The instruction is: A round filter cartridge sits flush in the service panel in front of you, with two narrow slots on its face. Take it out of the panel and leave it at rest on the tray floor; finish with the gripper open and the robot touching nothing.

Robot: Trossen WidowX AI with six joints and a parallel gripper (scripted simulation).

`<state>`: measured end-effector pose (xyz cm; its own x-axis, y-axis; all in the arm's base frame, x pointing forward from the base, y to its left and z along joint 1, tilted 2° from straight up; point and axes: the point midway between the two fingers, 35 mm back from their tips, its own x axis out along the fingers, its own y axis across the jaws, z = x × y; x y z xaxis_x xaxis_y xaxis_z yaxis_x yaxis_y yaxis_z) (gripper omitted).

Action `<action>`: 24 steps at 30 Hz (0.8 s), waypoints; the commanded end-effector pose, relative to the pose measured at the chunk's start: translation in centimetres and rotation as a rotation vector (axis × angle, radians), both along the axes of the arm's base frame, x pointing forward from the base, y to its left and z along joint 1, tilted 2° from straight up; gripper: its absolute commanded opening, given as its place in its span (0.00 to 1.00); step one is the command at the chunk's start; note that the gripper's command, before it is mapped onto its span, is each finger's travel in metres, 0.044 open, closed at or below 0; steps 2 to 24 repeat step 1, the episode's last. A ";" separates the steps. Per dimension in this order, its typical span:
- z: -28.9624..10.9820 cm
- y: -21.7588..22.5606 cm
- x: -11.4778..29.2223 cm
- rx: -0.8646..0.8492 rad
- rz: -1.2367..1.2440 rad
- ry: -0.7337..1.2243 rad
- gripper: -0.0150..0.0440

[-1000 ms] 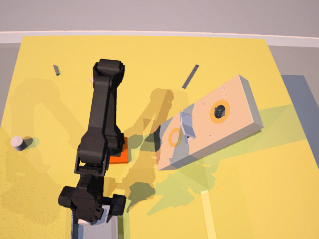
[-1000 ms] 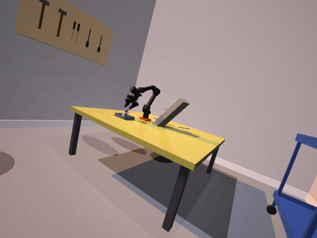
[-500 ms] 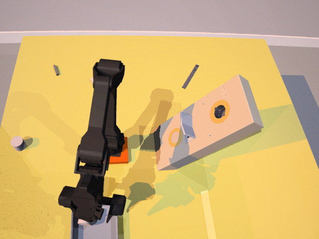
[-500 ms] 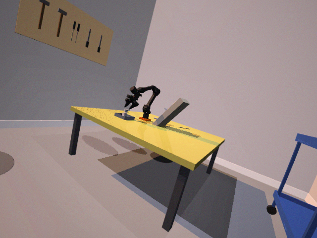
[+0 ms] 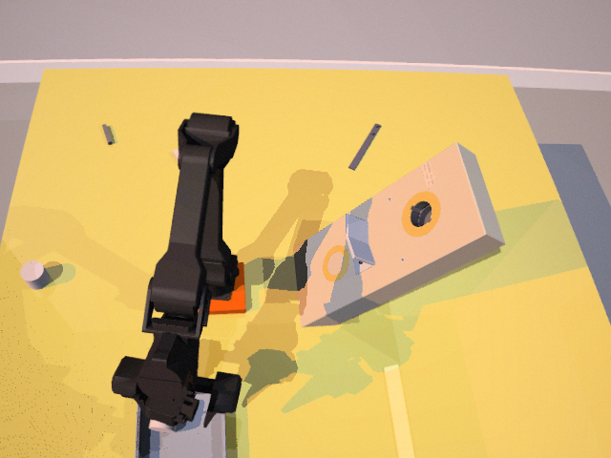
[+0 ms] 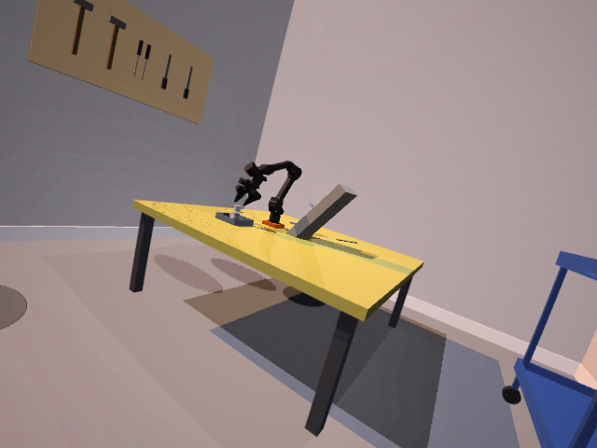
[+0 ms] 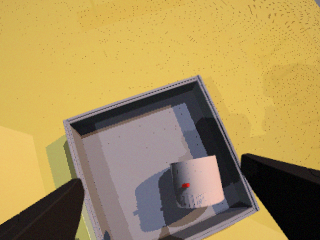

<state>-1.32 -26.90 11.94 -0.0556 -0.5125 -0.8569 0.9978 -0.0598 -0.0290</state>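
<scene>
The pale round cartridge (image 5: 161,426) (image 6: 236,211) (image 7: 200,181) is inside the grey tray (image 5: 221,441) (image 6: 242,222) (image 7: 135,98), near one corner, with a small red mark on its side. Whether it rests fully flat on the floor is hard to tell. My gripper (image 6: 241,201) (image 7: 164,174) is open and empty, above the tray, with the cartridge below and between its spread fingers in the wrist view. The tilted service panel (image 5: 385,231) (image 6: 320,212) has a dark round opening (image 5: 420,214) inside an orange ring. The arm partly hides the tray in the top view.
A raised flap (image 5: 360,241) stands on the panel beside a second orange ring (image 5: 325,266). A pale cylinder (image 5: 34,275) stands at the left. A long grey bar (image 5: 365,146) and a short bar (image 5: 107,134) lie at the back. The orange base plate (image 5: 229,301) is under the arm.
</scene>
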 end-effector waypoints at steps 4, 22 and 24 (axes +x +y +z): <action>0.0 0.0 0.0 0.001 0.000 0.000 1.00; 0.0 0.0 0.0 0.001 0.000 0.000 1.00; 0.0 0.0 0.0 0.001 0.000 0.000 1.00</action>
